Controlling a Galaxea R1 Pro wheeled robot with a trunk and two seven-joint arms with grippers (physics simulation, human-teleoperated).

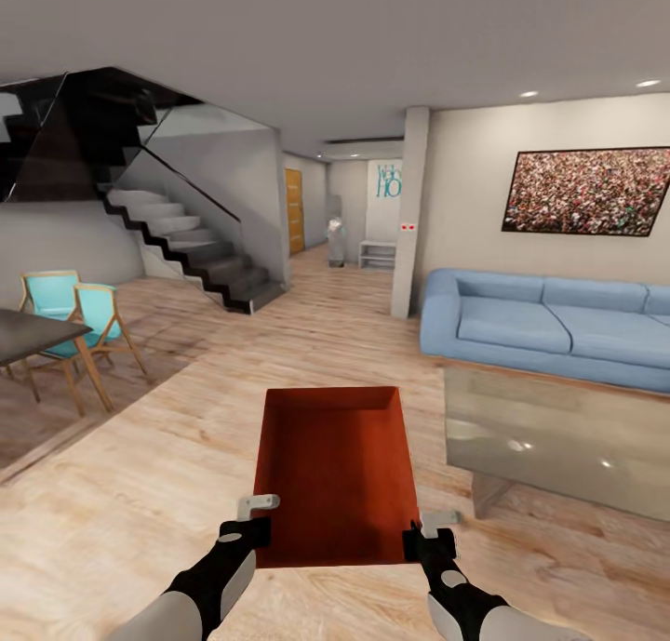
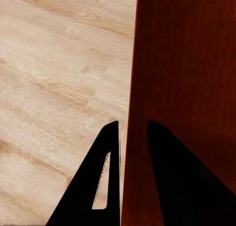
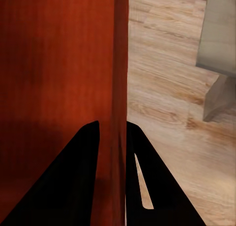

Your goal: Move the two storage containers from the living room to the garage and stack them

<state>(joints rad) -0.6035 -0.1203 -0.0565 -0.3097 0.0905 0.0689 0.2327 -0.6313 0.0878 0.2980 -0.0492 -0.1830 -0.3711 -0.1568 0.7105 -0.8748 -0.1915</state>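
A blue sofa (image 1: 558, 329) stands along the right wall under a framed picture (image 1: 588, 191), with a glass table (image 1: 558, 441) just in front of it. At the left, two turquoise chairs (image 1: 79, 320) sit beside a dark table (image 1: 28, 332). Stairs (image 1: 186, 241) rise behind them; a wooden door (image 1: 294, 211) lies down the hall

Head view high, forward-down; wrists close, probably downward; all share container (image 1: 335, 474).

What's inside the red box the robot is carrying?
The storage container looks empty: just its bare orange-red bottom shows. The floor right under it is hidden. The left end effector and right end effector pinch its side walls.
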